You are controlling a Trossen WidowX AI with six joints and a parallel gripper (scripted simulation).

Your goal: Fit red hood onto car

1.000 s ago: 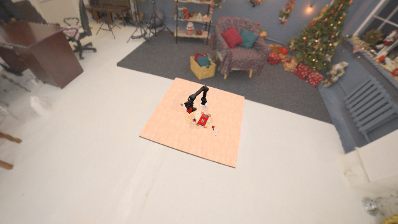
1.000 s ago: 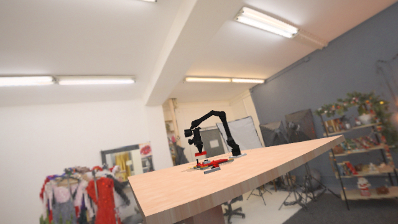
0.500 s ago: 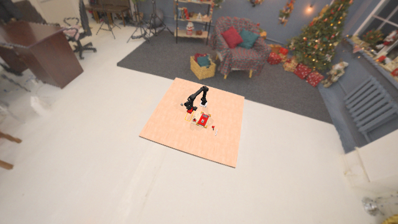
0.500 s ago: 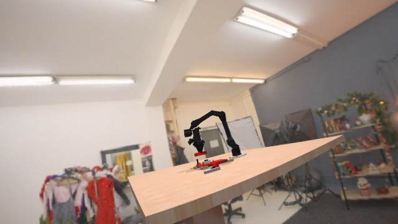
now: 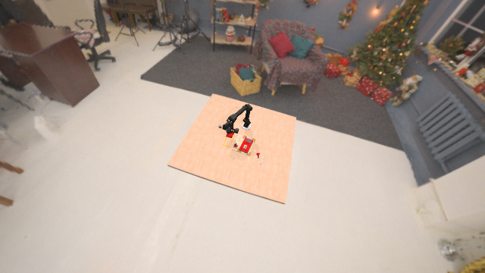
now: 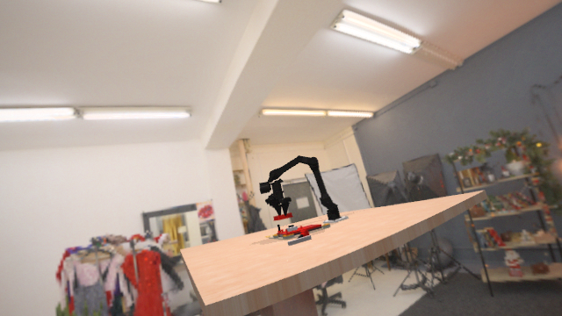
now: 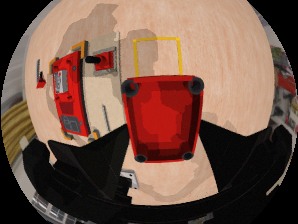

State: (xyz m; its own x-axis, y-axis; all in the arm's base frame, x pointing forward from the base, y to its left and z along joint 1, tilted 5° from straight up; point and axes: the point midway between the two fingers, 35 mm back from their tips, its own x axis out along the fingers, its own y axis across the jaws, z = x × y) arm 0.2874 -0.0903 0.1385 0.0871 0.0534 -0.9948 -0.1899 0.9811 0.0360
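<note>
I am pinching the red hood (image 5: 229,134) (image 6: 283,217) (image 7: 162,117) in my tool (image 5: 231,132) (image 6: 283,214) (image 7: 164,125), holding it above the desk (image 5: 212,167) (image 6: 351,246) (image 7: 225,55). Its 4 dark corner bosses are facing my wrist view. The red car chassis (image 5: 246,143) (image 6: 307,229) (image 7: 71,95) is lying off to 1 side, apart from the hood. Beyond the hood in that view, a yellow outline (image 5: 224,142) (image 7: 157,38) is marking the desk.

From here I see a plaid-draped armchair (image 5: 289,70) on a dark gray rug (image 5: 189,64), near a lit Christmas tree (image 5: 386,47). A gray radiator (image 5: 451,127) sits below the window (image 5: 467,23). Fluorescent lights (image 6: 377,32) glow on my white ceiling (image 6: 132,53).
</note>
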